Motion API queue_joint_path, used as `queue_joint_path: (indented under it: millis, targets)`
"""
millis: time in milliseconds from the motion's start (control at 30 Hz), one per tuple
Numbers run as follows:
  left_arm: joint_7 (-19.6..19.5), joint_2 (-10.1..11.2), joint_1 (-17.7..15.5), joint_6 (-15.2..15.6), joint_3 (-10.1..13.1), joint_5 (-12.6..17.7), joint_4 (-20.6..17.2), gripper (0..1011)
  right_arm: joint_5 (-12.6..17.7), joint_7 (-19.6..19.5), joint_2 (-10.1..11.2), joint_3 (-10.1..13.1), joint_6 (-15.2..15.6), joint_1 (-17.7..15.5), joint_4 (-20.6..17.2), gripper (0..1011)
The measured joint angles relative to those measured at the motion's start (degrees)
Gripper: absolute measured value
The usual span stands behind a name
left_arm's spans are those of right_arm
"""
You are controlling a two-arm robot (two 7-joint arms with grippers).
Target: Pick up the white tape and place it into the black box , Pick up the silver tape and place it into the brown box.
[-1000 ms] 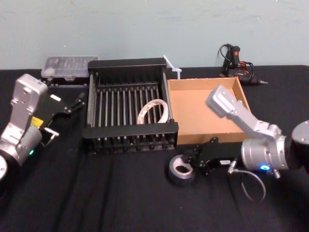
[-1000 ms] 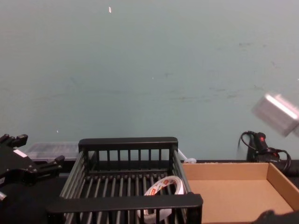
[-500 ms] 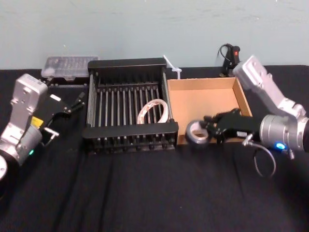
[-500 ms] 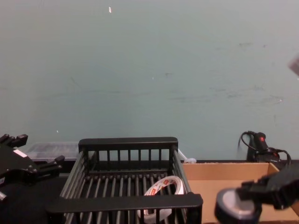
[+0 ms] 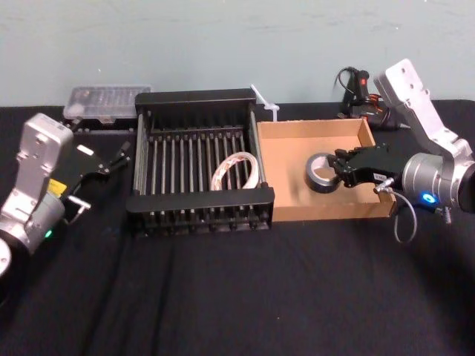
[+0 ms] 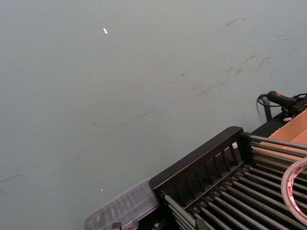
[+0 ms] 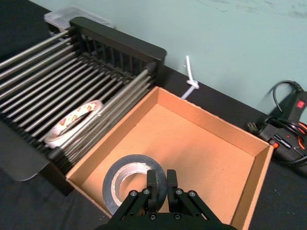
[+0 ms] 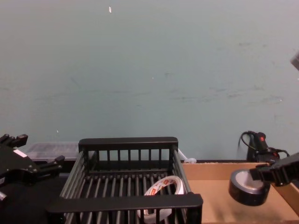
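1. Head view. The right gripper [image 5: 338, 169] is clamped on the silver tape [image 5: 320, 173], holding it by the roll's wall over the brown box [image 5: 288, 211], inside its rim lines. The roll is carried there because that tray is its target; release looks like the step at hand. The right arm reaches in from the right, forearm roughly level, elbow raised toward the back wall. The white tape [image 5: 236, 170] lies on the bars of the black box [image 5: 199, 199], leaning a little, so that half of the task reads as done. The left gripper [image 5: 111, 159] sits parked left of the black box, fingers apart, holding nothing.

2. Left wrist view. The black box's back rim [image 6: 201, 160] and bars show, with an edge of the white tape [image 6: 293, 189] on them. This gripper's own fingertips are just visible at the bottom edge.

3. Right wrist view. The right gripper's fingers [image 7: 152, 184] pinch the near wall of the silver tape [image 7: 130, 182], one inside the core, one outside. The roll hangs flat over the brown box floor [image 7: 192, 148], near the middle. White tape [image 7: 72, 120] rests on the bars.

4. Chest view. The silver tape [image 8: 249, 187] hangs tilted, above the tray floor and clear of it by the look. Right gripper [image 8: 267, 176] comes in level from the right. Left gripper [image 8: 44, 165] idles at far left.
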Motion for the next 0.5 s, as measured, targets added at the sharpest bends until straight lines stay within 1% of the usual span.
queue_joint_path:
  millis: [33,200,500]
  targets:
    - [0.0,0.0,0.0,0.0,0.0,0.0,0.0,1001,-0.2,-0.2,-0.5,0.2,0.2,0.3,0.7,132]
    - [0.0,0.0,0.0,0.0,0.0,0.0,0.0,1001,-0.7,-0.7,-1.6,0.8,0.5,0.8,2.1,132]
    - [0.0,0.0,0.0,0.0,0.0,0.0,0.0,1001,-0.7,-0.7,-1.4,0.7,0.5,0.7,2.0,132]
